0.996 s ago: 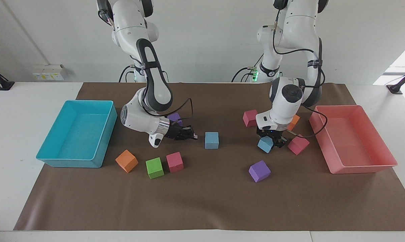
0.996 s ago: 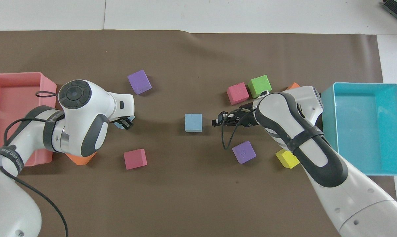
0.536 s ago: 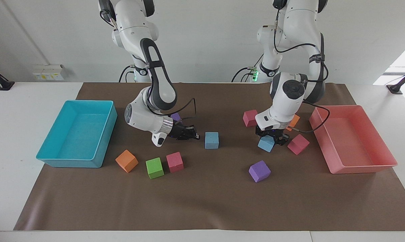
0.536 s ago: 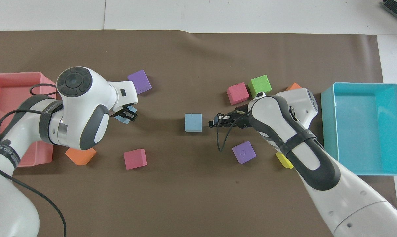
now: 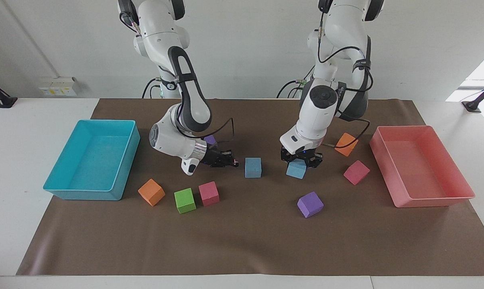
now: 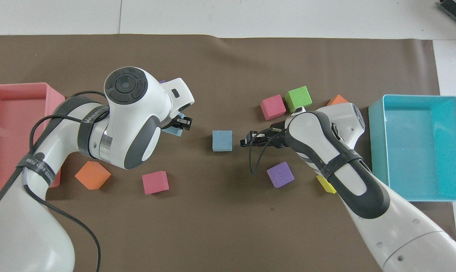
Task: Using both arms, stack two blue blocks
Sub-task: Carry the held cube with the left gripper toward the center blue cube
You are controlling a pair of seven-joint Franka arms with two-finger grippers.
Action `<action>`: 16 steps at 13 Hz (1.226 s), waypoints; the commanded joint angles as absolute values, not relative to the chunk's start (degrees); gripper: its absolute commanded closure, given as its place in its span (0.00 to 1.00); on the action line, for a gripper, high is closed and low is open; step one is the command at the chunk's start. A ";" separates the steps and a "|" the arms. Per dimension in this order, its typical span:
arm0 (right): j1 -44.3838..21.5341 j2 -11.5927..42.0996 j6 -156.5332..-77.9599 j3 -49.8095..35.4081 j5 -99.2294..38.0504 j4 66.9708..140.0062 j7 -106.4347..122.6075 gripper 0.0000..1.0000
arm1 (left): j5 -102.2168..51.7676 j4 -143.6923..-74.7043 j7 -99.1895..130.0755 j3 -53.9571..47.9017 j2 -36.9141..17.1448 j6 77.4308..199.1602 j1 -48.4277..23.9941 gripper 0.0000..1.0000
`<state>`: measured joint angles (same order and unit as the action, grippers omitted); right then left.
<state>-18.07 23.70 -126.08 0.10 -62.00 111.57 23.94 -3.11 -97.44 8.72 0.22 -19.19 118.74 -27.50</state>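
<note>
Matt foam blue blocks; glossy white plastic arms; matt brown paper mat.

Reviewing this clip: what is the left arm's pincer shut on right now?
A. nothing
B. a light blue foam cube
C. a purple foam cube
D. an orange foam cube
B: in the facing view the left pincer grips a light blue foam cube, carried above the brown mat, while the other light blue foam cube lies free beside the right pincer.
</note>
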 commanded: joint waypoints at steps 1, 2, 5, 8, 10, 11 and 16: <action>-18.99 22.85 -128.23 0.00 -63.81 113.29 26.02 1.00 | -5.80 -91.76 14.31 1.23 -22.32 114.79 -30.41 1.00; -18.98 22.85 -128.23 0.00 -63.81 113.29 26.02 1.00 | -7.02 -90.89 16.07 1.06 -22.67 114.79 -31.19 1.00; -18.72 22.85 -128.15 0.00 -63.81 113.47 26.02 1.00 | -8.96 -88.51 18.80 0.97 -24.17 114.79 -32.96 1.00; -18.81 22.68 -128.32 0.00 -63.81 114.17 26.10 1.00 | -9.49 -88.59 20.55 0.88 -24.17 114.96 -35.85 1.00; -18.37 22.59 -128.15 0.00 -63.72 114.17 26.10 1.00 | -9.05 -88.68 22.32 0.88 -25.13 115.49 -36.30 1.00; -18.46 22.59 -128.14 0.00 -63.72 114.17 26.10 1.00 | -8.97 -88.68 22.59 0.88 -25.66 115.58 -36.39 1.00; -18.46 22.59 -128.14 0.00 -63.72 114.17 26.10 1.00 | -7.47 -88.59 27.85 0.97 -28.04 117.07 -38.32 1.00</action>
